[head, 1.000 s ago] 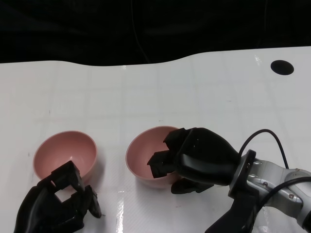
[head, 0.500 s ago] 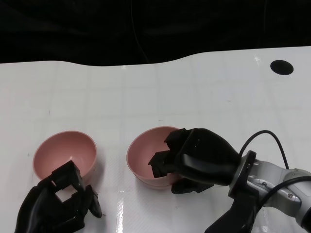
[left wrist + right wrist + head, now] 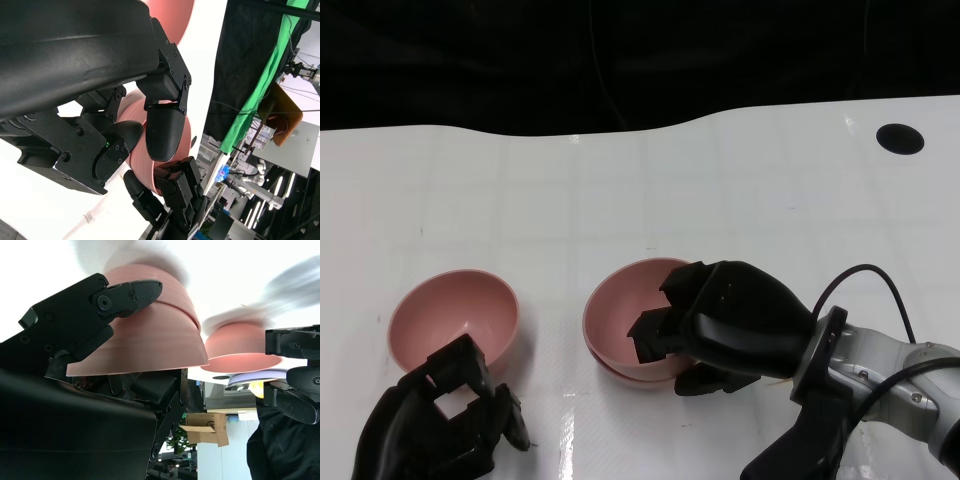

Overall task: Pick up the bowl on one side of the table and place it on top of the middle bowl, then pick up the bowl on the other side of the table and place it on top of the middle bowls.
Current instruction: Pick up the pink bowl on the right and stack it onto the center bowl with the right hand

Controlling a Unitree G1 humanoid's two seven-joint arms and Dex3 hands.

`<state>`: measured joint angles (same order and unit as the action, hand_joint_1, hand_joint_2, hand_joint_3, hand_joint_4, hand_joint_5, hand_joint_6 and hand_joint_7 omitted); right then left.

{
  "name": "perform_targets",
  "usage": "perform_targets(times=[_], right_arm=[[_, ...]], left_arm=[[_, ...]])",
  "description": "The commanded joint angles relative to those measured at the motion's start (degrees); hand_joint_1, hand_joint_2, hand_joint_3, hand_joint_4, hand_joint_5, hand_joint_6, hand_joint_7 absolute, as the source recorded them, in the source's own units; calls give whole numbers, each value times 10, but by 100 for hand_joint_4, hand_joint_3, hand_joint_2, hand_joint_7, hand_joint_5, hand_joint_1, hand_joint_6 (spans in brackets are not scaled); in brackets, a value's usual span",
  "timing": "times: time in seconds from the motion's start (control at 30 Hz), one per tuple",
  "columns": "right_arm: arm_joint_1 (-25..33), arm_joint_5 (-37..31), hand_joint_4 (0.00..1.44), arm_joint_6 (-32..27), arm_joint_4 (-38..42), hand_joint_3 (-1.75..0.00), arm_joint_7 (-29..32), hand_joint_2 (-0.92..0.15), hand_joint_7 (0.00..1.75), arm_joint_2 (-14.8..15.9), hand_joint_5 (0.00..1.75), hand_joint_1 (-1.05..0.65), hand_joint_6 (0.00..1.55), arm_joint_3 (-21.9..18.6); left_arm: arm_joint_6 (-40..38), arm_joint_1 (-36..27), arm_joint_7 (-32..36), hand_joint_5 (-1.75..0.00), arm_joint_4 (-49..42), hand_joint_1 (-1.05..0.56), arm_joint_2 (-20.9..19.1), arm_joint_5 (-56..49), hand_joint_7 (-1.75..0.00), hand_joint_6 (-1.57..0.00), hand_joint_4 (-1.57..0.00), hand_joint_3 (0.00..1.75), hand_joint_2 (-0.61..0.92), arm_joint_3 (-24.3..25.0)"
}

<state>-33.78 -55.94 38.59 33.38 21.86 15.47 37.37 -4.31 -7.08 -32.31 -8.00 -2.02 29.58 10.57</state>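
Observation:
My right hand (image 3: 725, 320) grips a pink bowl (image 3: 625, 318) by its right rim, with fingers inside it. That bowl sits nested over the middle pink bowl, whose rim (image 3: 616, 371) shows just beneath it. The right wrist view shows the same stacked pair (image 3: 145, 335) as two layered rims. Another pink bowl (image 3: 453, 318) stands alone on the left of the white table (image 3: 740, 200). Just in front of it, my left hand (image 3: 435, 425) holds nothing and its fingers are apart.
A round black hole (image 3: 901, 138) lies in the table's far right corner. The table's curved far edge (image 3: 620, 130) meets a dark background. A black cable (image 3: 865, 275) loops above my right wrist.
The bowl in my right hand has shifted slightly to the right, and a second rim now shows beneath it. My left hand has barely moved.

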Motion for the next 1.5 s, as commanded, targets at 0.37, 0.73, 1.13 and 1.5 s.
perform_targets(times=[0.37, 0.73, 1.13, 1.5], right_arm=[[-17, -3, 84, -1, 21, -29, 20, -84, 134, -3, 175, -21, 72, 9], [-26, -7, 83, 6, 57, -23, 54, -85, 136, -13, 175, -21, 72, 20], [-11, -14, 94, -25, 40, -38, 22, -92, 2, 7, 19, -68, 86, 22], [-1, -10, 34, -44, 26, -46, -24, -92, 0, 15, 0, -89, 41, 25]], left_arm=[[7, -1, 3, -175, 2, -2, -1, 0, -164, -76, -84, 123, 58, 2], [15, 2, -3, -175, -4, -3, -3, -4, -163, -77, -85, 125, 57, 1], [39, 3, -7, -175, -18, -2, -4, -5, -161, -77, -85, 125, 58, -3], [36, 10, -21, -175, -27, 0, -7, 5, -159, -77, -82, 126, 60, -1]])
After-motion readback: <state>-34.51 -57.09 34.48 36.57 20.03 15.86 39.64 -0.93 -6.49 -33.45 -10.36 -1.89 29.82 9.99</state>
